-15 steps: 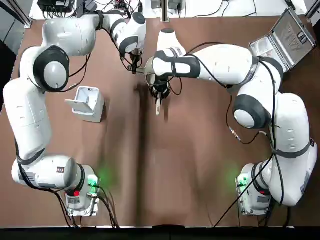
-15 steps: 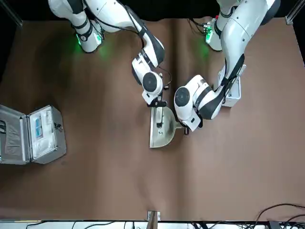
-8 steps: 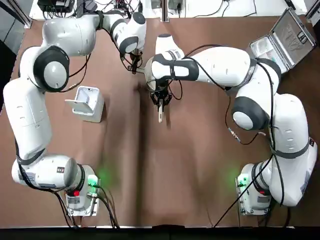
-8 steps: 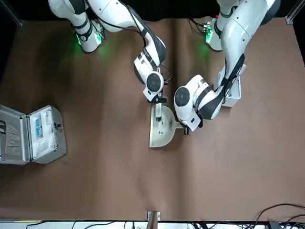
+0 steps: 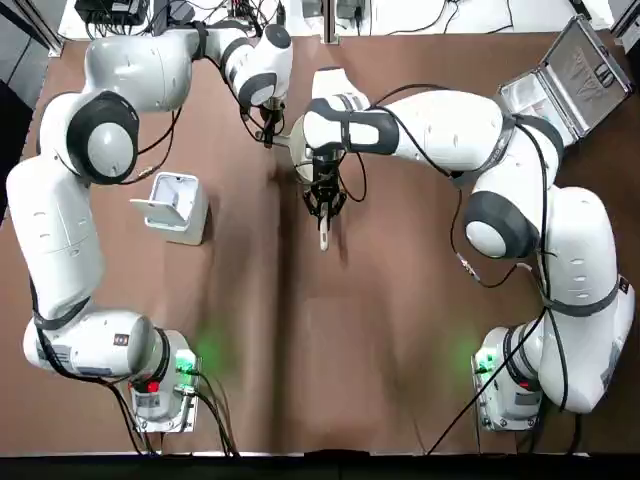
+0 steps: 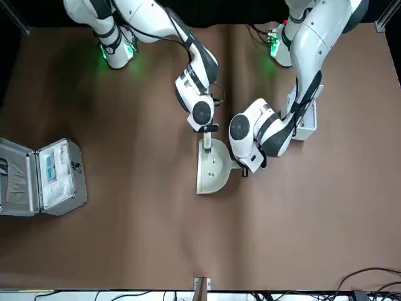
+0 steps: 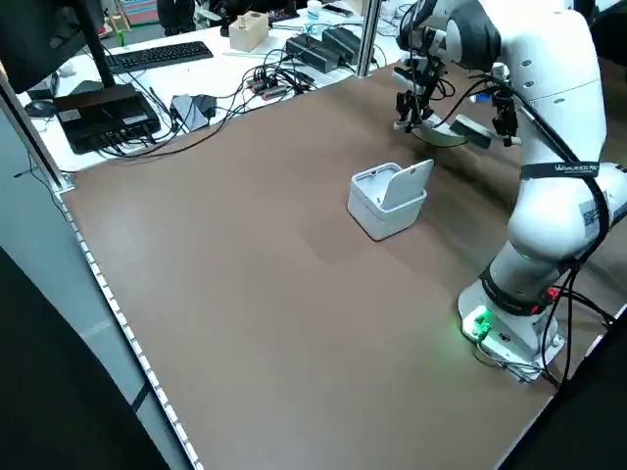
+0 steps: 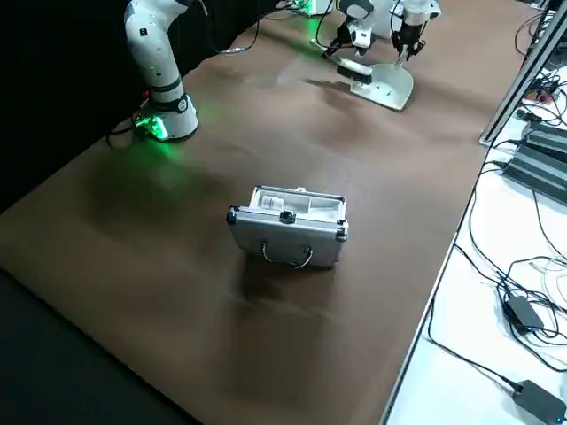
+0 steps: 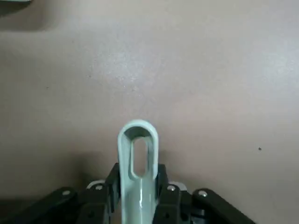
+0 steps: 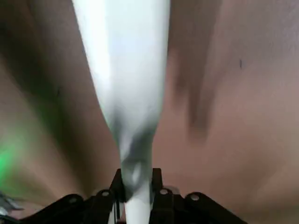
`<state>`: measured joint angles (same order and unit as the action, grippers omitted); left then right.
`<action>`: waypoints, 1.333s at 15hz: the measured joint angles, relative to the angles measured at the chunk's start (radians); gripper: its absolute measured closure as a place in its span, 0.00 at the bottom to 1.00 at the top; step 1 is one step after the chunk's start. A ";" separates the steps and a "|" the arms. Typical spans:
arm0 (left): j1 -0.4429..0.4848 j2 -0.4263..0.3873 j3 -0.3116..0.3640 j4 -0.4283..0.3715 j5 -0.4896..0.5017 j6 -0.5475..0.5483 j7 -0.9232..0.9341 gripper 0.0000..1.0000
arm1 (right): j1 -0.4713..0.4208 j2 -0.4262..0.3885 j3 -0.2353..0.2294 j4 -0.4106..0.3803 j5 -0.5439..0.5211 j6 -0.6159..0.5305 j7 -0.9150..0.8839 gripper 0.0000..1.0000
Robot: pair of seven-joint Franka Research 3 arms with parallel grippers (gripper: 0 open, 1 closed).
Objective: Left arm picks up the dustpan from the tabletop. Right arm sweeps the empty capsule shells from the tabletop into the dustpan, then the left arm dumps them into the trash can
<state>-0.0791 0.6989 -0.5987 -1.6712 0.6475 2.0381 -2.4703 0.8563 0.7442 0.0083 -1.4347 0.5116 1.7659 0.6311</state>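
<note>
One dustpan (image 6: 212,168) lay on the brown table (image 6: 125,238) with its handle pinched tight in the left gripper (image 9: 135,186), the right gripper (image 5: 323,205) squeezed one white brush (image 5: 323,235) beside it, and one trash can (image 5: 175,205) stood open well apart from both.

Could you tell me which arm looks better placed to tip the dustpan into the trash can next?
Left, I think: the left gripper is shut on the dustpan's handle, and the trash can sits on its side. The right gripper holds the brush.
</note>
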 joint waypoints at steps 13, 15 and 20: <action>0.047 0.000 -0.012 0.010 -0.049 0.028 0.058 0.66 | -0.147 -0.022 -0.006 0.131 0.011 -0.304 -0.054 0.74; 0.076 0.000 -0.030 0.019 -0.095 0.039 0.114 0.66 | -0.199 -0.046 -0.011 0.130 -0.017 -0.333 -0.060 0.74; 0.254 0.000 -0.195 0.027 -0.141 0.040 0.238 0.66 | -0.353 -0.165 -0.017 -0.007 -0.140 -0.342 -0.197 0.74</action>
<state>0.1747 0.6988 -0.7937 -1.6438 0.5060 2.0782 -2.2319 0.5029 0.5796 -0.0086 -1.4415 0.3717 1.4234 0.4345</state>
